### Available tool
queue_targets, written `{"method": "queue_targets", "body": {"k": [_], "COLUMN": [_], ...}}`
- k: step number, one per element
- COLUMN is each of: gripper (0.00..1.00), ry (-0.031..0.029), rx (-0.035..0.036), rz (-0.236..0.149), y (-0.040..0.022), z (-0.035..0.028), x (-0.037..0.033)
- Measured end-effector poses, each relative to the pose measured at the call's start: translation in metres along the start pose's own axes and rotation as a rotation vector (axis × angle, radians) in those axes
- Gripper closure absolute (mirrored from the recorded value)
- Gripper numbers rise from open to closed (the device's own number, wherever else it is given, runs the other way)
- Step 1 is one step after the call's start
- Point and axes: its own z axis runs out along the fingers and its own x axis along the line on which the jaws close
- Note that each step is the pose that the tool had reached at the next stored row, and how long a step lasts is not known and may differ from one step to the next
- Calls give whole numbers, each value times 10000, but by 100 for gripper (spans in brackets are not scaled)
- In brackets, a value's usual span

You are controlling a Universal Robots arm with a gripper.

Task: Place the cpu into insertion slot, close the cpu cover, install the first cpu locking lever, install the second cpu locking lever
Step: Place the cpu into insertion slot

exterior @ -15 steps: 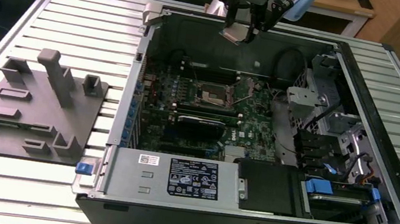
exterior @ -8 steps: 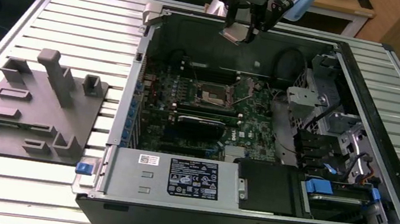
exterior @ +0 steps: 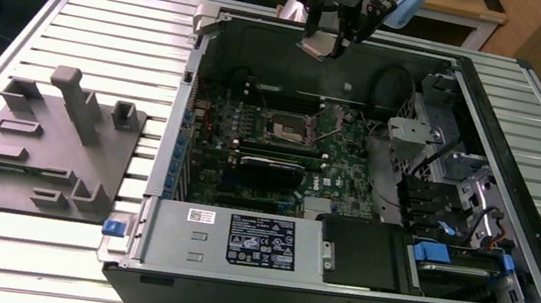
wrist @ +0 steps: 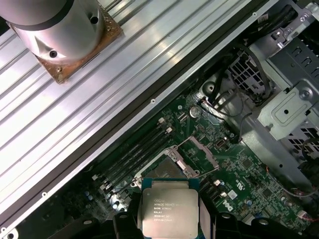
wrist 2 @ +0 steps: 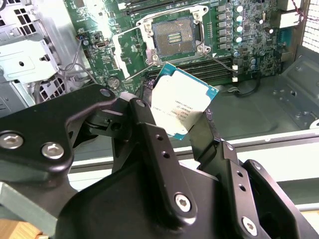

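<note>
The gripper is clamped on the cpu by two opposite edges. The cpu hangs clear of the insertion slot, whose dark centre lies exposed

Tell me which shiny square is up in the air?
The cpu, gripped by the end effector. The other square, the insertion slot, sits on the green board, dark in its middle.

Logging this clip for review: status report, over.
Gripper shut on cpu, held in air. Insertion slot empty, uncovered. Nothing seen blocking it.
</note>
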Motion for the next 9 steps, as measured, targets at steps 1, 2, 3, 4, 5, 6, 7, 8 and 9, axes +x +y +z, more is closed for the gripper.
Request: {"method": "queue_targets", "body": {"k": [1, 2, 3, 4, 5, 6, 7, 8, 9], "gripper": [46, 46, 46, 46, 46, 46, 46, 46, 46], "ry": [-1, -3, -4, -5, -6, -7, -8, -9, -11], "rx": [0, 0, 0, 0, -1, -1, -1, -1, -2], "rz": [14, 28, 40, 52, 62, 73, 84, 97, 112], "y": [0, 0, 0, 0, 0, 0, 0, 0, 0], "z": [0, 0, 0, 0, 0, 0, 0, -1, 0], "x": [0, 0, 0, 0, 0, 0, 0, 0, 0]}}
